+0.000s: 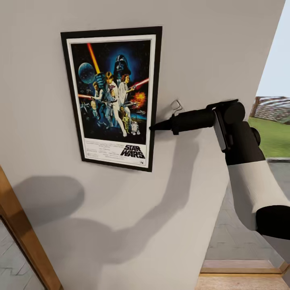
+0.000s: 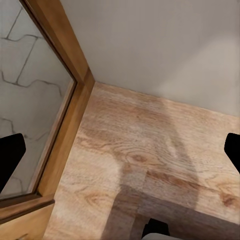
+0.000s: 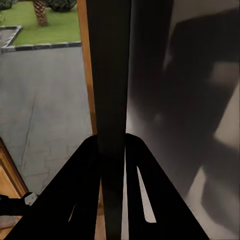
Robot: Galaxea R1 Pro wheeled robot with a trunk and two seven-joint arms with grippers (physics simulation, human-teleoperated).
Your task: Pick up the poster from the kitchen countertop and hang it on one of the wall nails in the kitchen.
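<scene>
A: Where is the poster (image 1: 112, 96)?
B: Just in front of the wall (image 1: 209, 44), upper left, slightly tilted.
A: And the right gripper (image 1: 155, 127)?
B: At the poster's right edge, closed on its frame, arm reaching in from the right.
A: Below?
B: A door frame (image 1: 24, 237) at lower left, floor (image 2: 150, 160) beneath.

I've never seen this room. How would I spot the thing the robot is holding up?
Look at the plain pale grey wall straight ahead; just in front of it is a tall framed poster, its right edge pinched by the right gripper. It has a thin black frame, a white border, colourful figures on dark blue and a black Star Wars title below, the one bright thing in front of that bare wall.
</scene>
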